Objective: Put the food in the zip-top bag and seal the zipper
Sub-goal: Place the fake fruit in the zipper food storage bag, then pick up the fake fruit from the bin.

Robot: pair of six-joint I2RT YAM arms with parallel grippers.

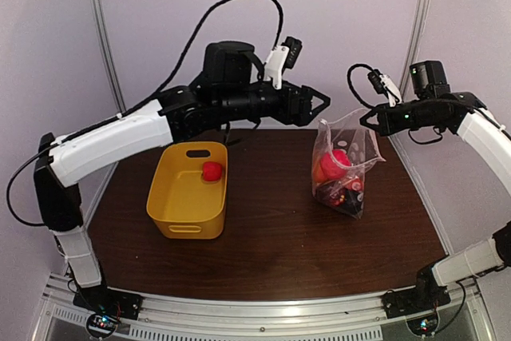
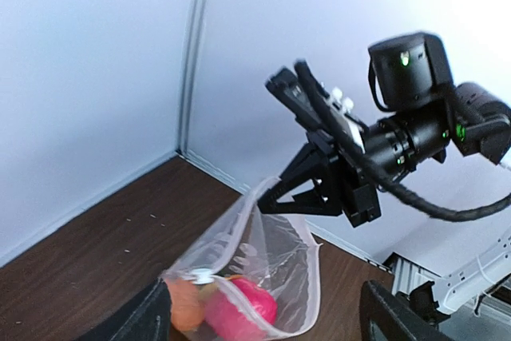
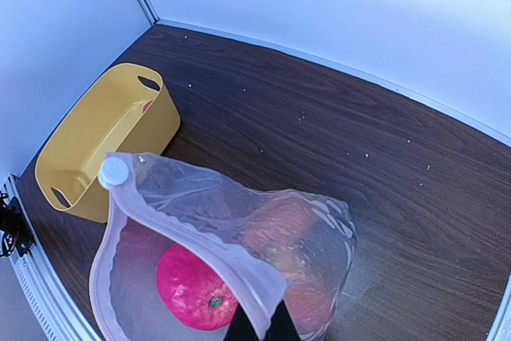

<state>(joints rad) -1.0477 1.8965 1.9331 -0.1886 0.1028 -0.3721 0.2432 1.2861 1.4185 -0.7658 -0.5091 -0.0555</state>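
Nearest you, the yellow basket (image 1: 188, 197) sits on the surface (image 1: 279, 253) with one red piece of food (image 1: 211, 171) inside, so loading looks unfinished. Just beyond, to the right, the zip-top bag (image 1: 343, 173) hangs upright with pink, orange and dark pieces at its bottom. The right fingers (image 1: 367, 117) pinch its top edge at the zipper (image 3: 192, 233), holding the mouth up and gaping. Farthest back, the left fingers (image 1: 321, 105) are spread wide and empty beside that mouth, free to fetch the red piece.
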